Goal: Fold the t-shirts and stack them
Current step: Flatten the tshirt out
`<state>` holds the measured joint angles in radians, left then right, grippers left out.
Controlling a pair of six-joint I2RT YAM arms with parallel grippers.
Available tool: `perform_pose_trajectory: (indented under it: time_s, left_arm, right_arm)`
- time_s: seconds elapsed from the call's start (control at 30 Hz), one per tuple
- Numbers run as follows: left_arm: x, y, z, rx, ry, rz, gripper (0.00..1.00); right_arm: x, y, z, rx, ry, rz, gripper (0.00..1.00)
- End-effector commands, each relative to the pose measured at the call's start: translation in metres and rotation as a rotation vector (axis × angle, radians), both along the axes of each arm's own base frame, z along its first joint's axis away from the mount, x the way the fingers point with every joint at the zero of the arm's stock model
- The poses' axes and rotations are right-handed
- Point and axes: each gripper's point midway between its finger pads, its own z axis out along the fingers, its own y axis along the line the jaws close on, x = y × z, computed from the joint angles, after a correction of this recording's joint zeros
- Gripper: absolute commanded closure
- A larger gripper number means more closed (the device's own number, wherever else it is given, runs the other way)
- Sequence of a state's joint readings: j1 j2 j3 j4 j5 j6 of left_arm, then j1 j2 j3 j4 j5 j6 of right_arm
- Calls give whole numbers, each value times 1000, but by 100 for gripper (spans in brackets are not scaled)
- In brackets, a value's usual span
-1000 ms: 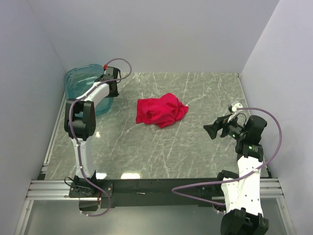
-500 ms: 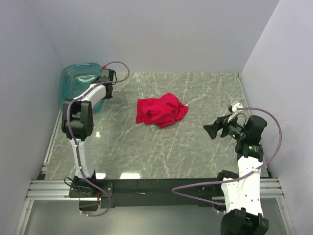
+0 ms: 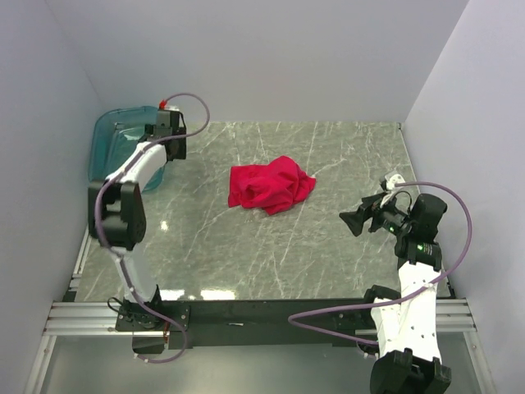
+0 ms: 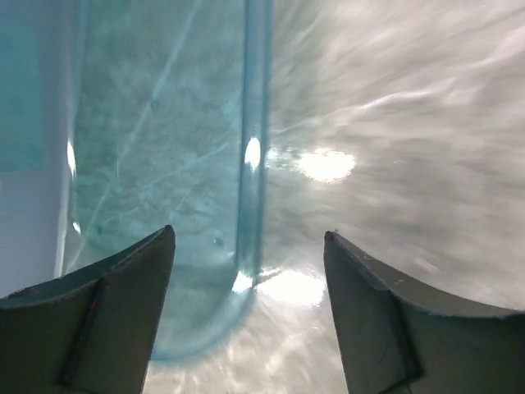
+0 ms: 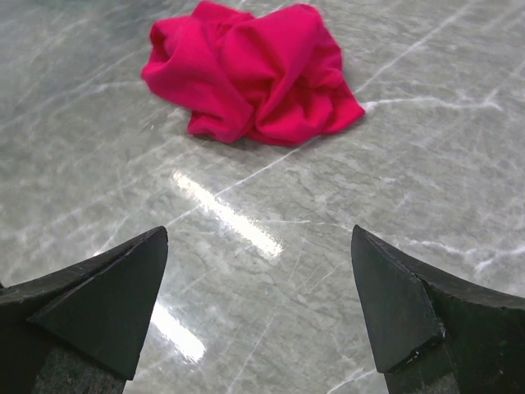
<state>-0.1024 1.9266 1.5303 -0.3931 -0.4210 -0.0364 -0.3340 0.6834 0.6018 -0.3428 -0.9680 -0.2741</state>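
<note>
One bright red t-shirt [image 3: 271, 185] lies crumpled in a heap near the middle of the marble table [image 3: 246, 246]; the right wrist view shows the t-shirt [image 5: 250, 70] at the top. My right gripper [image 3: 354, 220] hovers at the right side, open and empty, aimed toward the shirt, with bare table between its fingers [image 5: 98, 295]. My left gripper [image 3: 171, 141] is at the far left, by the teal tub's rim. In the left wrist view the left gripper [image 4: 250, 234] is open, with the tub wall [image 4: 254, 123] below between the jaws and nothing gripped.
The translucent teal tub [image 3: 111, 139] sits in the back left corner against the left wall; it looks empty [image 4: 164, 148]. White walls close off the left, back and right. A metal rail [image 3: 246, 316] runs along the near edge.
The left arm swung left and the teal tub shifted left with it toward the wall. The left gripper has opened. The right arm and the red t-shirt stayed put.
</note>
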Motion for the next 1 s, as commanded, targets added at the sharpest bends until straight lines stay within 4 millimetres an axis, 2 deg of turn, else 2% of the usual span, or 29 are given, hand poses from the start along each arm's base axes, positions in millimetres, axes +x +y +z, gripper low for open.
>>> perform_pose_trajectory:
  time_s: [0.0,0.03,0.07,0.1,0.13,0.17,0.2,0.23,0.27,0.3,0.33,0.37,0.4,0.43,0.47,0.5,0.53,0.57,0.6,0.63,0.67,0.7,0.83,0.9,0.97]
  left_arm:
    - [-12,-33,103,-122,-324,-54,17]
    - [-30,-36,142,-175,-435,-72,12]
    - [-42,-45,147,-251,-473,-91,7]
    - [-55,-48,149,-294,-502,-98,1]
    - [-80,-54,151,-355,-552,-143,1]
    - [-94,-68,149,-445,-546,-237,1]
    - [-112,-74,123,-485,-500,-264,1]
    - [-133,-77,137,-507,-545,-310,1]
    - [-146,-81,130,-516,-531,-341,1]
    - [-162,-88,105,-538,-480,-377,0]
    - [-178,-89,116,-534,-526,-409,1]
    - [-188,-89,109,-523,-519,-430,1]
    - [-198,-90,95,-520,-498,-439,1]
    - [-205,-87,102,-505,-528,-442,1]
    - [-210,-87,101,-491,-520,-447,1]
    - [-212,-87,106,-483,-535,-452,1]
    - [-213,-85,112,-474,-560,-447,1]
    - [-212,-86,115,-467,-577,-456,0]
    - [-213,-86,118,-464,-583,-460,1]
    - [-211,-84,117,-460,-579,-453,1]
    - [-209,-84,118,-459,-578,-449,1]
    - [-208,-85,120,-460,-576,-452,1]
    - [-207,-94,112,-501,-512,-477,1]
    - [-208,-98,112,-520,-502,-489,1]
    - [-208,-100,113,-525,-509,-499,0]
  right_arm:
    - [-10,17,-1,-51,-62,153,2]
    - [-18,32,-7,-60,-41,229,2]
    - [-19,38,-10,-82,-33,269,2]
    - [-15,42,-22,-144,-11,297,3]
    - [-21,62,-19,-180,-16,391,4]
    - [-22,73,-20,-211,-21,438,4]
    - [-15,78,-27,-241,6,457,4]
    - [1,80,-15,-292,-29,432,4]
    - [4,96,-11,-319,-38,474,4]
    - [16,102,-23,-325,35,471,4]
    - [36,107,-4,-356,9,434,7]
    - [48,113,-3,-364,33,423,9]
    - [57,128,-21,-360,129,434,11]
    - [75,136,-4,-359,112,409,11]
    - [89,142,-21,-373,172,389,12]
    - [94,154,-22,-361,190,390,12]
    - [108,163,-11,-352,159,379,12]
    - [118,168,-27,-377,199,363,12]
    - [120,179,-30,-385,209,372,12]
    - [127,185,-22,-393,207,372,15]
    - [132,188,-38,-419,249,372,16]
    - [138,186,-43,-453,258,338,16]
    - [156,184,-50,-487,264,240,19]
    - [157,184,-58,-488,289,235,23]
    - [149,190,-63,-473,323,278,39]
